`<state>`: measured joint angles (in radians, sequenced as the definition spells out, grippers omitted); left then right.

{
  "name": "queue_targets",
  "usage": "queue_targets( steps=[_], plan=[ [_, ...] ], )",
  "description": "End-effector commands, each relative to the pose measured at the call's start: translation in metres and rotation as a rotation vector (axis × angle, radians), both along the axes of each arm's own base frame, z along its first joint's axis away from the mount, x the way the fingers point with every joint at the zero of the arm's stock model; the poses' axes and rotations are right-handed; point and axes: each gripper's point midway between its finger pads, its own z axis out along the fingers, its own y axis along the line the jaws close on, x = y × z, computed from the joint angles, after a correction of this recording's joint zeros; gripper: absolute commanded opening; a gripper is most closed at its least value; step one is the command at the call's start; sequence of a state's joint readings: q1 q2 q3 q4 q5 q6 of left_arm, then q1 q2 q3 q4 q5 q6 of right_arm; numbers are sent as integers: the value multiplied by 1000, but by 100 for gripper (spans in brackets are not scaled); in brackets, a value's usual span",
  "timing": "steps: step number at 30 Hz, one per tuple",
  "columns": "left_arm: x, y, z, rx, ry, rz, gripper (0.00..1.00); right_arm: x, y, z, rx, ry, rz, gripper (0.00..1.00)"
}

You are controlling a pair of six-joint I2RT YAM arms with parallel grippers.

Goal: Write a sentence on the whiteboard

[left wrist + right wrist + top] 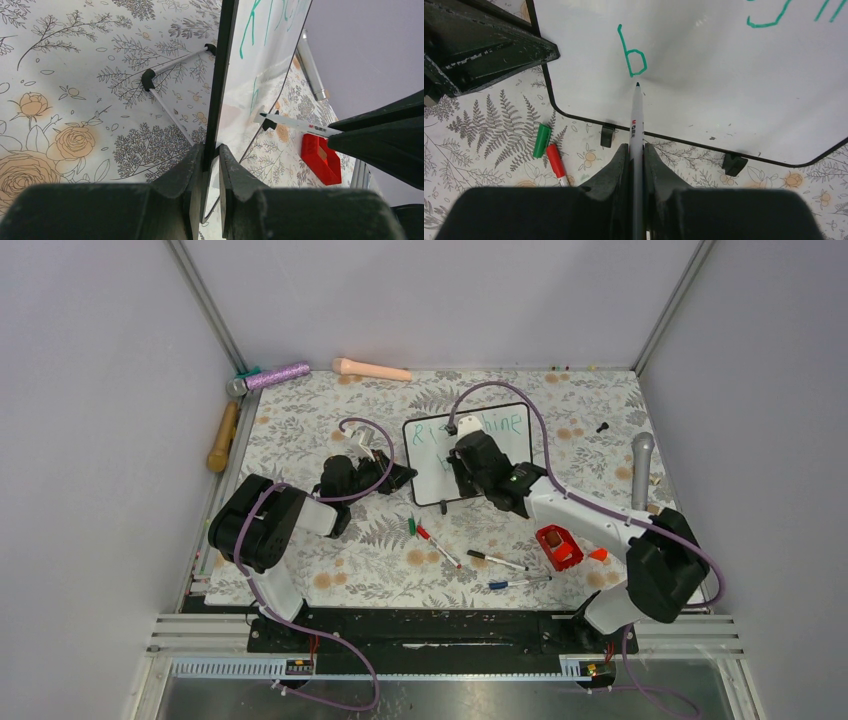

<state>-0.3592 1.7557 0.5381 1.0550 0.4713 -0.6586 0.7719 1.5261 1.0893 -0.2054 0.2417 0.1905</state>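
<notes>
The whiteboard [500, 455] stands tilted on the floral table, with its black feet [607, 135] on the near side. My left gripper [404, 477] is shut on its left edge, the black frame [216, 90] pinched between the jaws [211, 150]. My right gripper [636, 150] is shut on a white pen [636, 117]. The pen's tip is just off the board, below a green "b" [631, 57]. The green sentence [505, 423] shows partly, as an upper line and that single letter beneath. My right arm hides the board's middle in the top view.
A green cap [542, 140] and a red marker [555, 160] lie left of the board's foot. More markers [497, 560] and a red box [558, 546] lie nearer the arms. A grey microphone [641, 468] lies at the right, and a wooden-handled tool [223, 436] at the left wall.
</notes>
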Motion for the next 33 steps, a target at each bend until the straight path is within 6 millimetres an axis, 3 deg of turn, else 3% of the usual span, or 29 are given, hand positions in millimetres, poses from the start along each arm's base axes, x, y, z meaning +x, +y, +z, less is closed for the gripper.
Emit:
queue_targets(
  steps=[1,6,18,27,33],
  plan=[
    [10,2,15,-9,-61,24,0,1,-5,35,72,-115,-20,0],
    [11,2,15,-10,-59,25,0,5,-22,49,-85,-191,-130,0],
    [11,1,15,-11,-57,20,0,14,-5,59,-121,-204,-169,0],
    [10,1,14,-10,-58,20,0,13,14,49,-94,-154,-108,0],
    [11,1,15,-11,-58,20,0,12,12,41,-110,-142,-112,0]
  ],
)
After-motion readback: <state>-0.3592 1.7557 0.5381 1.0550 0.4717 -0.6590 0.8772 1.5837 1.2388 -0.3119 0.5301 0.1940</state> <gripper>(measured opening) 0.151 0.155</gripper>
